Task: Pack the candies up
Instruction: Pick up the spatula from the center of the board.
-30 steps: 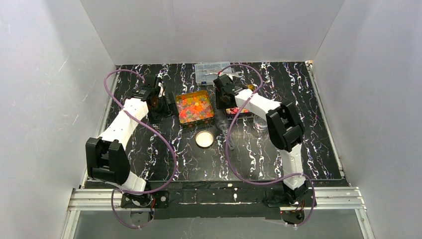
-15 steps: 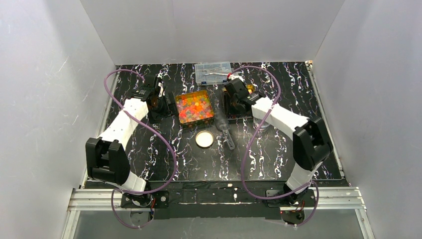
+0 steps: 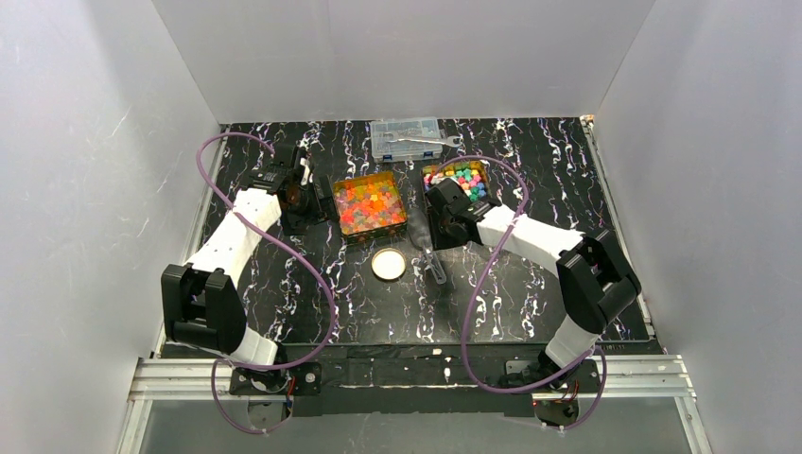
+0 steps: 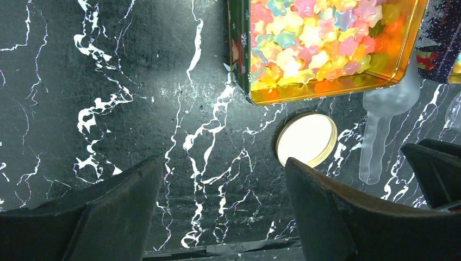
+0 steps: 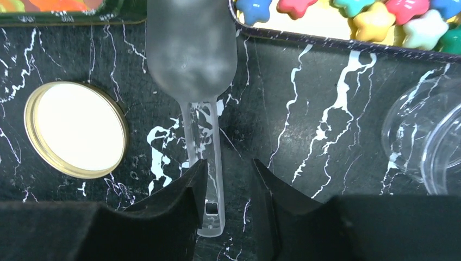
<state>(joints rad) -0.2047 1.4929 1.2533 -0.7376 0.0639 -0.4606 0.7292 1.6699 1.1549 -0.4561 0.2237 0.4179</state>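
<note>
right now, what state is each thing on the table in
orange candies: heaped, uncovered
pastel candies: uncovered
lid: off, lying flat
scoop: empty, lying flat
jar: uncapped, looks empty
compartment box: looks shut
left gripper: open, empty
right gripper: open, above scoop handle

White arms [image 3: 234,236], black joints [image 3: 201,305], looping purple cables [image 3: 322,287].

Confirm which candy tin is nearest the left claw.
The tin of orange-yellow candies at mid-table, directly ahead of the left claw; the tin of bright multicoloured stars sits farther right.
</note>
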